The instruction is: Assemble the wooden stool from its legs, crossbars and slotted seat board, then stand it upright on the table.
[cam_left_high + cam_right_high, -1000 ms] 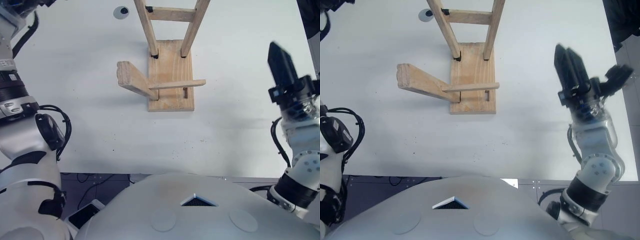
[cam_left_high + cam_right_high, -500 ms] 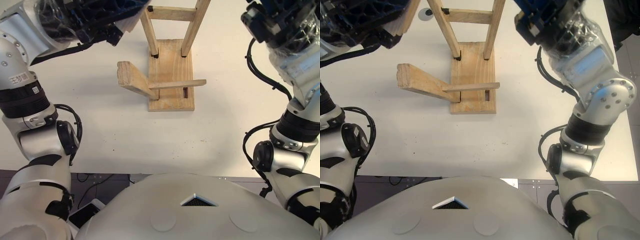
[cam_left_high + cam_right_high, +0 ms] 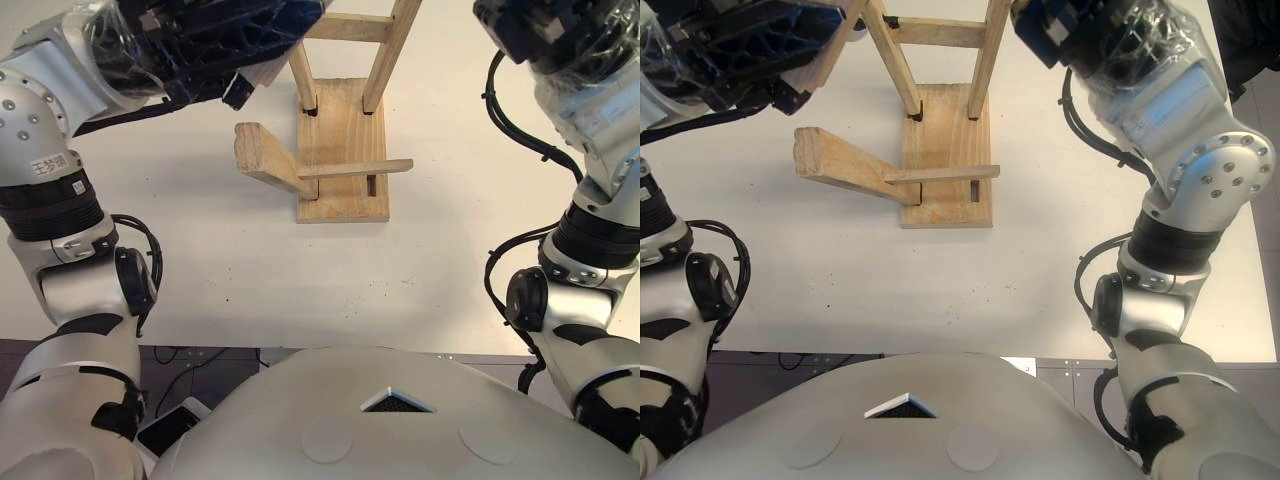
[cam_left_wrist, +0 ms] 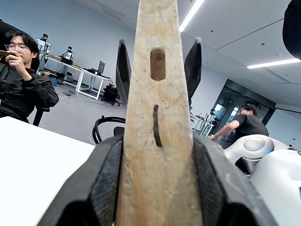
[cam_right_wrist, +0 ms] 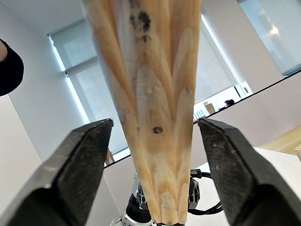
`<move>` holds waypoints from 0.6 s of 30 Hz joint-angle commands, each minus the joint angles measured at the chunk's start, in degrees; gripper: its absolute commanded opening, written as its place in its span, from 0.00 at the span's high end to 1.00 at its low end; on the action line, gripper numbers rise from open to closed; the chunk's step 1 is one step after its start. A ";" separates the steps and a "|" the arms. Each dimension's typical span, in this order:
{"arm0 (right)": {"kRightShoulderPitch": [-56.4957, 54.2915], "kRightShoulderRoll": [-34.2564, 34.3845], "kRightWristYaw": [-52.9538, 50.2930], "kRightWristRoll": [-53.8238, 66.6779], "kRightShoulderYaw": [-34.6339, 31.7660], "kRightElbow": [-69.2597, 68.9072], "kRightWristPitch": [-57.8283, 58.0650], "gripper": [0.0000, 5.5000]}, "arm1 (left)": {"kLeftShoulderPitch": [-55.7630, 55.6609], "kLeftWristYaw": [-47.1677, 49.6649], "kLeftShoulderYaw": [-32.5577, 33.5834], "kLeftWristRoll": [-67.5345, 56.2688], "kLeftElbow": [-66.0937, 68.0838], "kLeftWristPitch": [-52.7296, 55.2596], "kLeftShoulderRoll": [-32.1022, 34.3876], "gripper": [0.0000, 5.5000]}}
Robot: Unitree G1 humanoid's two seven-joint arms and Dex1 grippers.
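Wooden seat board flat on table | left tool clenched on left leg | right tool released, straddling same leg

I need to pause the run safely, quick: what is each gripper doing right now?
Left gripper: shut on a wooden leg.
Right gripper: open, straddling the same leg without touching it.
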 commanded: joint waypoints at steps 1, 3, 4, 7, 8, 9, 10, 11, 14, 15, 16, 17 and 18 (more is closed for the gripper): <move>-2.25 1.57 -0.77 -0.29 0.48 1.40 -0.70 0.52 | -1.09 -0.40 -0.96 0.74 -0.44 -0.82 0.58 0.64; -2.46 1.83 -1.17 -0.04 0.56 1.82 -0.83 0.58 | -1.30 -0.46 -1.08 0.81 -0.34 -0.96 0.71 0.64; -2.49 1.84 -1.21 0.02 0.54 1.93 -0.82 0.62 | -1.36 -0.51 -1.12 0.82 -0.30 -1.01 0.80 0.64; -2.35 1.89 -0.92 -0.10 0.13 2.15 -0.53 0.62 | -1.63 -0.59 -1.05 1.00 -0.03 -1.03 0.96 0.64; -2.30 1.99 -0.79 -0.17 -0.01 2.21 -0.46 0.62 | -1.69 -0.63 -1.02 1.05 0.03 -1.02 0.99 0.64; -2.19 2.06 -0.83 -0.37 -0.11 2.05 -0.52 0.62 | -2.03 -1.15 -1.03 1.01 0.39 -1.04 1.01 0.64; -2.03 2.08 -0.73 -0.74 -0.18 1.93 -0.64 0.62 | -2.37 -1.12 -0.99 1.17 0.83 -1.03 1.02 0.64; -1.89 2.09 -0.72 -1.14 -0.26 1.86 -0.83 0.62 | -2.82 -0.87 -1.09 1.80 1.53 -1.32 0.98 0.64; -1.19 1.46 -0.93 -3.47 -0.67 1.97 -1.53 0.62 | -3.06 -0.26 -1.18 4.05 3.44 -2.37 1.81 0.55; -0.49 0.66 -0.74 -4.62 -1.03 1.66 -1.68 0.62 | -2.84 -0.69 -1.14 4.85 4.12 -2.88 2.55 0.53; 0.70 -0.50 -0.46 -5.27 -1.88 1.20 -1.63 0.62 | -2.36 -1.21 -0.91 5.59 4.82 -3.22 3.57 0.50; 1.84 -1.42 -0.29 -5.66 -2.94 0.88 -1.61 0.63 | -1.85 -1.80 -0.70 6.21 5.43 -3.48 4.52 0.46; 3.43 -2.46 -0.25 -6.15 -4.47 0.59 -1.71 0.63 | -1.13 -2.43 -0.55 6.95 6.07 -3.84 5.57 0.43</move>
